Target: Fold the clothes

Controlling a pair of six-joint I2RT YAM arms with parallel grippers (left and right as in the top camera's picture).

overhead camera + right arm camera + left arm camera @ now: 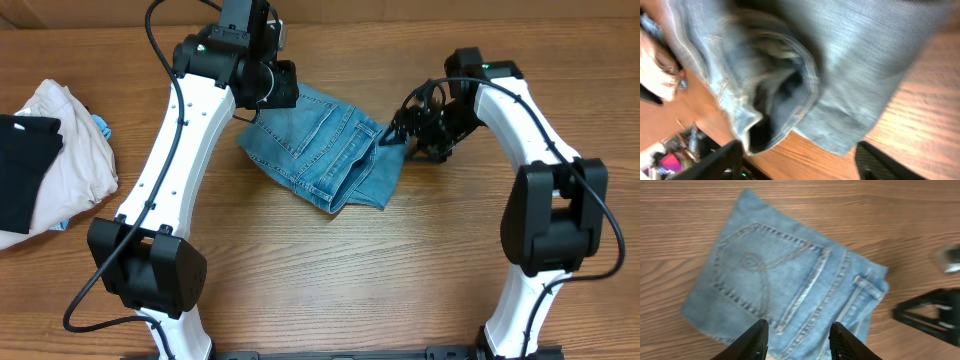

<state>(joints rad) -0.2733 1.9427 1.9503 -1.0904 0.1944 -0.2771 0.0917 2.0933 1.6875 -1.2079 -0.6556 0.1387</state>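
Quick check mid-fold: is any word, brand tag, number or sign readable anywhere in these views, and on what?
No readable text in any view.
jeans: the back pocket carries only a stitched swirl, no letters; no brand patch or tag shows.
Background clutter in the right wrist view: too blurred to read.

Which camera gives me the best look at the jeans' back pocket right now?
Left wrist: the back pocket sits mid-frame, its curved stitching clear and unobstructed. Overhead shows the folded jeans small, with pocket detail hard to read. Right wrist shows only a blurred close-up of a denim edge, no pocket.
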